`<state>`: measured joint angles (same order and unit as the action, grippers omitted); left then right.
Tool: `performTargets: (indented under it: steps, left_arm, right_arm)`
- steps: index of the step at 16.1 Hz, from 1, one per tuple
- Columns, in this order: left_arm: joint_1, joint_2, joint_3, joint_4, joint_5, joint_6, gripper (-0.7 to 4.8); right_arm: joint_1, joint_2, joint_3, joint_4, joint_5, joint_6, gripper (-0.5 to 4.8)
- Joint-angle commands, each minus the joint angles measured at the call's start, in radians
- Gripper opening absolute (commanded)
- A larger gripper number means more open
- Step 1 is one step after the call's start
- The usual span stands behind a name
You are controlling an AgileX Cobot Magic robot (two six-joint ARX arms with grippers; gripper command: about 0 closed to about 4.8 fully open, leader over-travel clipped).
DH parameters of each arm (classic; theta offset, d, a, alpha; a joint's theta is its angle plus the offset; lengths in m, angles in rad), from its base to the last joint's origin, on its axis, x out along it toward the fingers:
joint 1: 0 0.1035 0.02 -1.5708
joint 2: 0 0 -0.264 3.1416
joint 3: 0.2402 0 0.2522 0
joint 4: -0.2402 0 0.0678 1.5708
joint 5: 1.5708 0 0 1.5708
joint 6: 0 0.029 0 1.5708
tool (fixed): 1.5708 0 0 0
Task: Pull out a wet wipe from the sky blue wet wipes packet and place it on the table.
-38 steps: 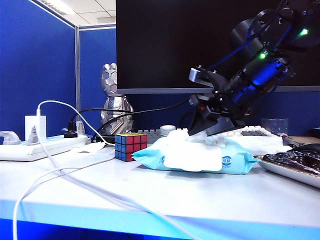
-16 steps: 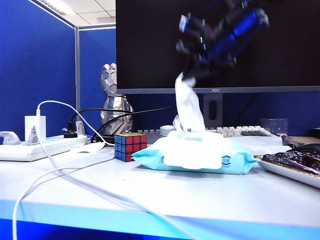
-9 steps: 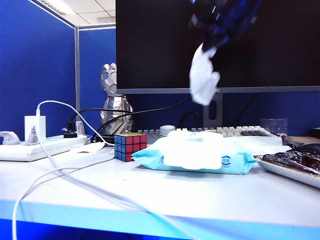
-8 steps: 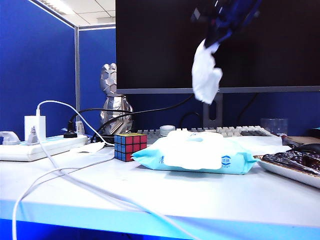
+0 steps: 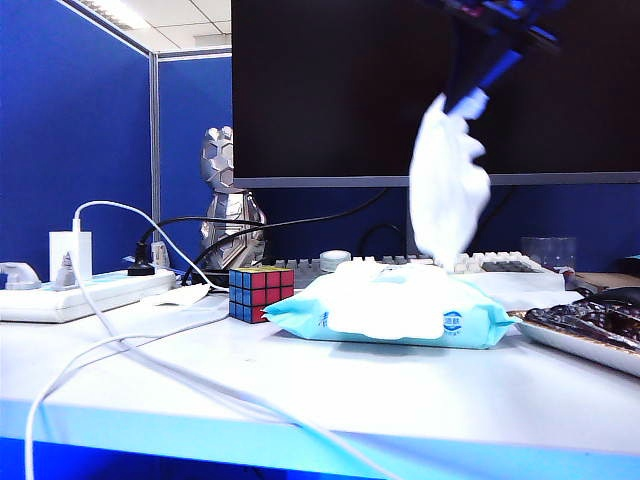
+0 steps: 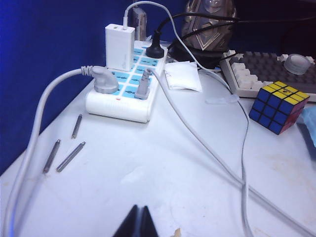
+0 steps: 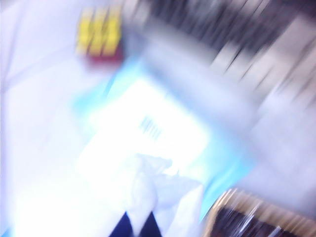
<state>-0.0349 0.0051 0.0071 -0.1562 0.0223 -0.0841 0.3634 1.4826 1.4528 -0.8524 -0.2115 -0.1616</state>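
- While my right arm hangs high over the desk, the table (image 5: 420,385) spreads wide and white below me, its light blue front edge running across the near side, with bare room in front of the packet.
- The dark monitor (image 5: 330,90) fills the back, so open room for moving lies toward the front edge.
- The sky blue packet (image 5: 395,310) lies flat near the middle of the table, with the puzzle cube (image 5: 261,292) just beside its left end and a dark tray (image 5: 590,335) near its right end.
- The wet wipe (image 5: 447,190) dangles limp from my right gripper (image 5: 470,100); whether its lower end touches the packet's top I cannot tell.
- My right fingers are pinched tight on the wipe's upper end; the right wrist view is badly blurred.
- My left gripper (image 6: 138,224) sits low over bare table near the power strip (image 6: 123,86), tips pressed together on nothing, cables (image 6: 217,158) crossing nearby.
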Motion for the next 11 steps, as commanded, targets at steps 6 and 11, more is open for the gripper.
performTargets:
  steps: [6, 11]
  left_arm:
    - [0.001, -0.003, -0.002, -0.006, 0.0, -0.002, -0.01]
    - [0.001, -0.003, -0.002, -0.006, 0.0, -0.002, -0.01]
  right_arm:
    - [0.001, -0.003, 0.004, -0.311, -0.243, 0.005, -0.04]
    - [0.001, 0.004, 0.001, -0.419, -0.328, 0.004, -0.04]
